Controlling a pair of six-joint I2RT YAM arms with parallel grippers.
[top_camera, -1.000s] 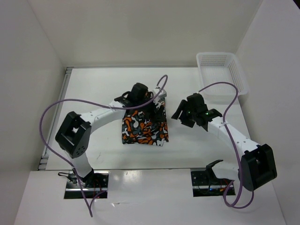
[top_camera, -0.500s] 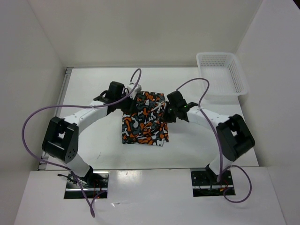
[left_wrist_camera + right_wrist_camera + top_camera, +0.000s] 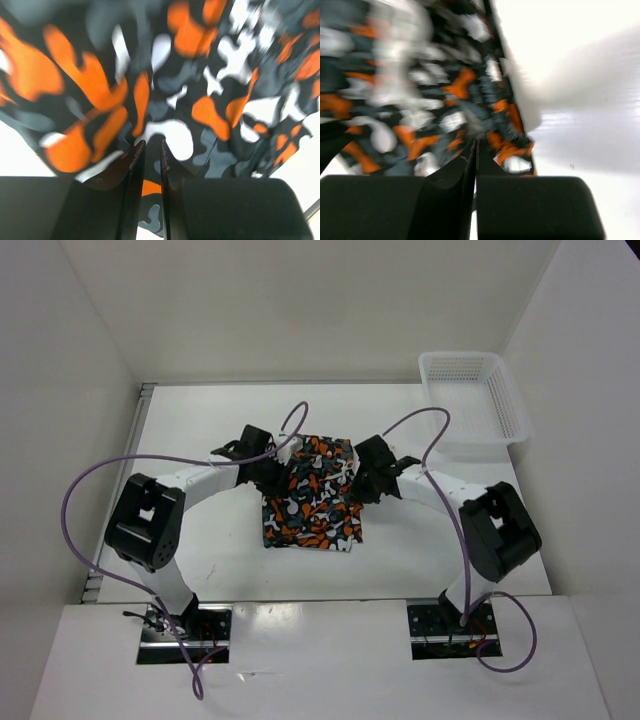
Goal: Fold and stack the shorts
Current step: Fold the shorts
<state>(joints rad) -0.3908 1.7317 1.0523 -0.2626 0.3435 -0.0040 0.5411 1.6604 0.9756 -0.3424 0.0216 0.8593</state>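
Observation:
The shorts (image 3: 310, 505) lie mid-table as a folded rectangle of orange, white, black and grey-teal blotches. My left gripper (image 3: 277, 471) is at their upper left edge. In the left wrist view the patterned fabric (image 3: 190, 75) fills the frame, and it lies beyond the narrow gap of that gripper (image 3: 150, 146), which has nothing between its fingers. My right gripper (image 3: 361, 483) is at the upper right edge. In the right wrist view its fingertips (image 3: 474, 143) are pressed together where the blurred cloth (image 3: 420, 95) meets them.
A white mesh basket (image 3: 510, 405) stands at the table's far right corner. Purple cables loop above both arms. White walls close in the table on the left, back and right.
Both arms came in to the shorts' upper side edges: the left shifted off the top to the left edge, the right swung in from the right. Both grippers closed, the left not quite fully.

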